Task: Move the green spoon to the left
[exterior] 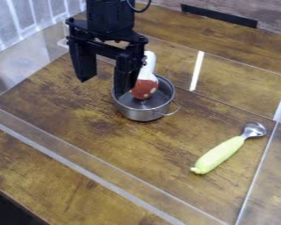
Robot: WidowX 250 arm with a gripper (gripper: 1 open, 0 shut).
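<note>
The green spoon [225, 151] lies flat on the wooden table at the right, its thick yellow-green handle pointing toward the front left and its small silver bowl toward the back right. My black gripper [106, 68] hangs near the back left, well apart from the spoon. Its two fingers stand wide apart with nothing between them, so it is open. It hovers over the left edge of a metal pot [144, 99].
The metal pot holds a white-handled, red-headed object [146, 81] leaning out of it. Clear plastic walls [131, 192] run around the wooden table [61, 114] at the front, left and right. Bare wood lies between pot and spoon.
</note>
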